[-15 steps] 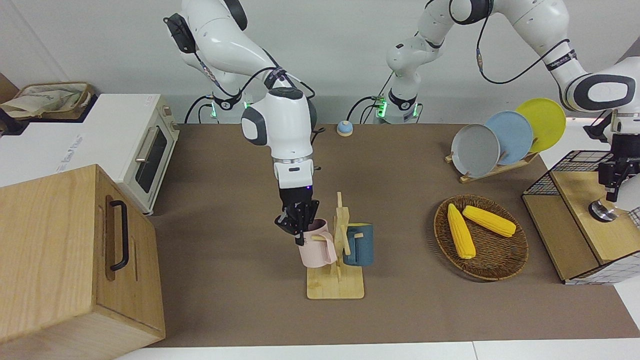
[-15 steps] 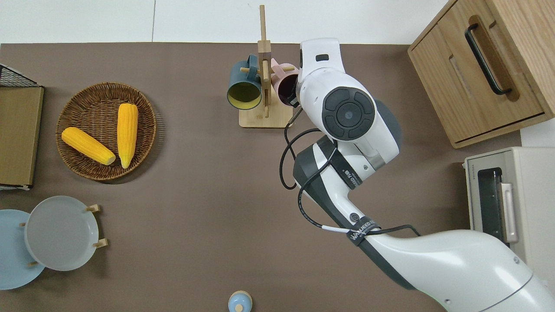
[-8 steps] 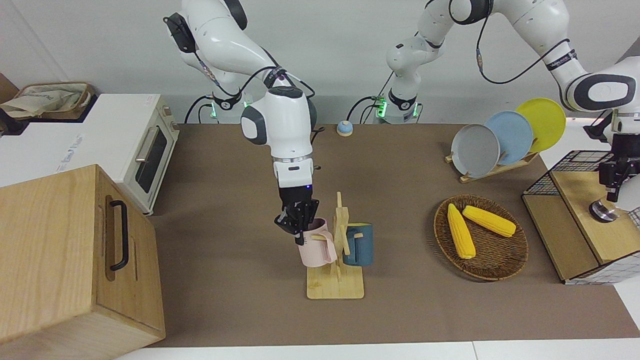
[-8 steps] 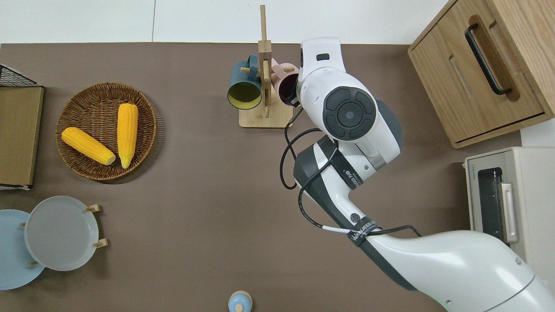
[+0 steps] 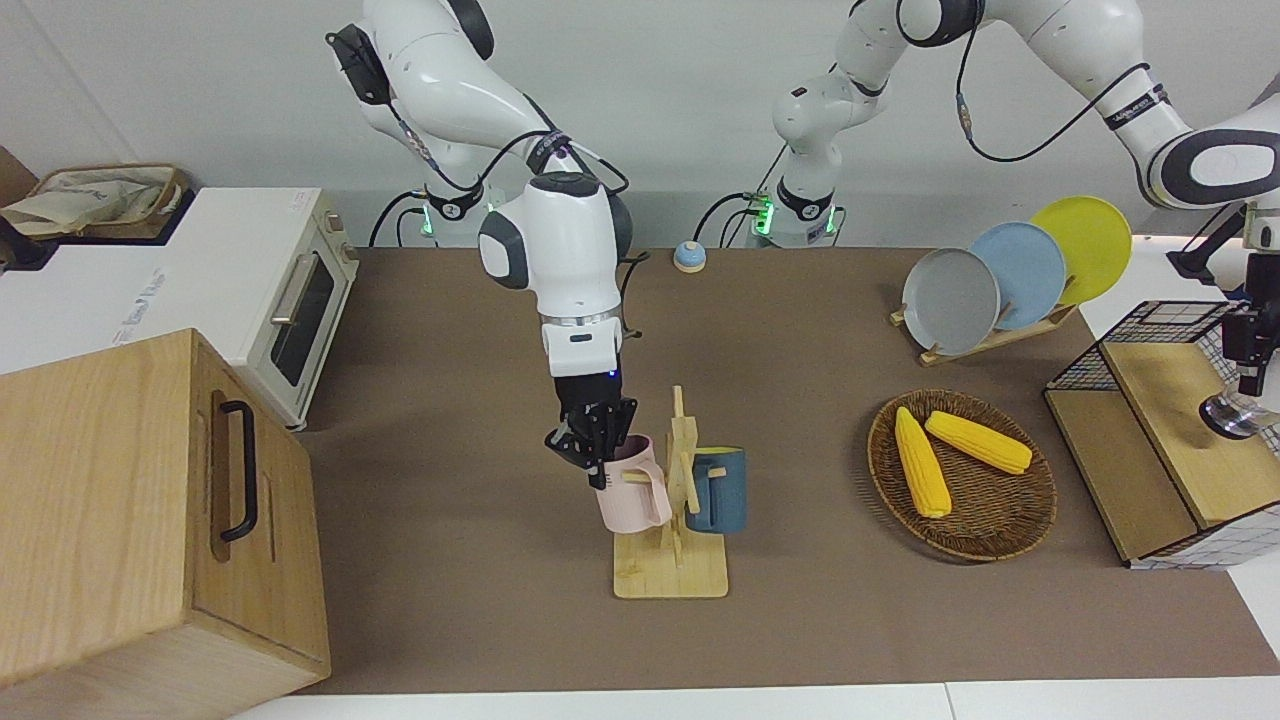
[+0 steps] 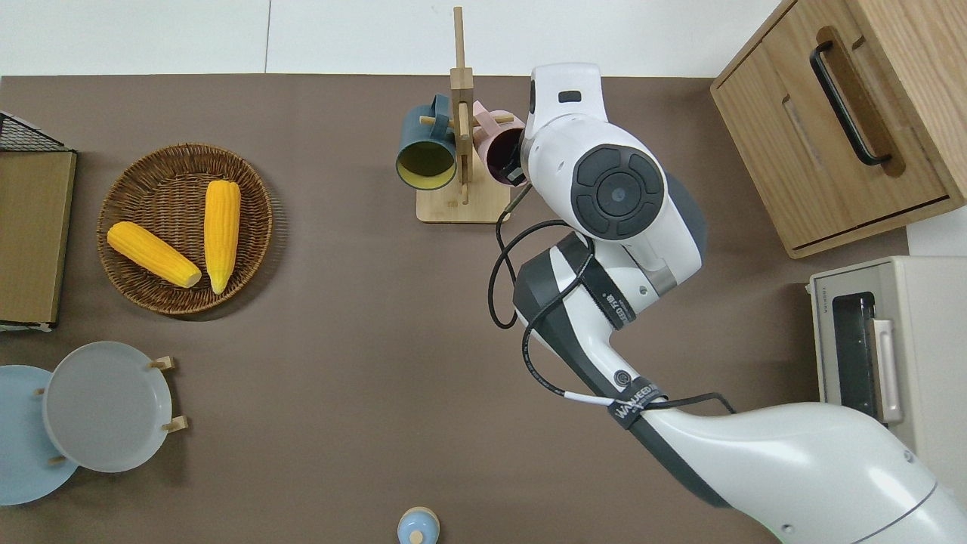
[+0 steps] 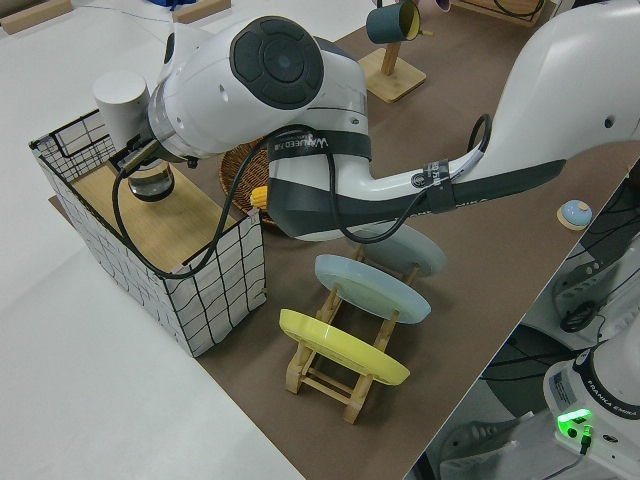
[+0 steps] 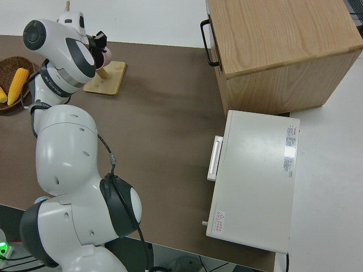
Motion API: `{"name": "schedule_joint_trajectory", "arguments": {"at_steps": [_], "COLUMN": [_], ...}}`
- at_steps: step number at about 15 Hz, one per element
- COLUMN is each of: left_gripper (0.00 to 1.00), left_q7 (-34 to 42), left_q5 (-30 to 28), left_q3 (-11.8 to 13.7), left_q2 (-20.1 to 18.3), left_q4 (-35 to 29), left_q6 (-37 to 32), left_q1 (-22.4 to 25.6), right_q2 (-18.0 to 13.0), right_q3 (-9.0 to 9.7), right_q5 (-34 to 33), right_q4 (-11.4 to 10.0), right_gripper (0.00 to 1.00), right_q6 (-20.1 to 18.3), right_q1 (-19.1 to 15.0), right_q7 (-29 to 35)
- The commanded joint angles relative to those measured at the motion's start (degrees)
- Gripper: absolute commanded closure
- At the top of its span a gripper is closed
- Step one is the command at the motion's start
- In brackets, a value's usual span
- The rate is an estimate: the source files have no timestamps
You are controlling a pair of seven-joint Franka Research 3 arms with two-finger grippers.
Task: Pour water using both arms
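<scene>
A wooden mug rack (image 5: 670, 578) stands mid-table and carries a pink mug (image 5: 636, 495) and a dark blue mug (image 5: 718, 490). My right gripper (image 5: 600, 462) is shut on the pink mug's rim, one finger inside its mouth; the overhead view shows the gripper (image 6: 517, 162) at the pink mug (image 6: 500, 143). My left gripper (image 5: 1252, 378) is over the wooden shelf (image 5: 1170, 400) inside a wire basket (image 5: 1150, 322) at the left arm's end. It is shut on a white cylinder with a clear lower end. In the left side view the arm hides the fingers on the cylinder (image 7: 150, 185).
A wicker basket (image 5: 1000, 535) with two corn cobs lies beside the wire basket. A rack of three plates (image 5: 950, 300) stands nearer to the robots. A wooden cabinet (image 5: 120, 520) and a toaster oven (image 5: 290, 300) fill the right arm's end. A small blue bell (image 5: 688, 256) sits near the bases.
My left gripper has raised the white cylinder a little. My right gripper and the pink mug have barely shifted at the rack.
</scene>
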Motion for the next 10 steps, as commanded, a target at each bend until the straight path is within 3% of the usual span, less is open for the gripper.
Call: {"name": "schedule_joint_trajectory", "arguments": {"at_steps": [1, 10], "left_gripper": [1.0, 1.0], "left_q7": [-5.4, -9.8], "left_q5": [4.0, 8.3], "left_q3": [0.2, 0.2], "left_q2": [-1.8, -5.5], "left_q4": [2.7, 2.9], "left_q6": [-4.8, -8.0], "left_q1": [-0.1, -0.5], "right_q2": [-2.2, -4.1], "right_q3": [0.3, 0.48], "right_q5": [1.1, 1.1], "right_q4": [-1.5, -3.7], "right_gripper": [1.0, 1.0], "right_q6": [-1.3, -1.7], "right_q1": [-0.5, -2.4], "right_q7": [0.9, 0.5]}}
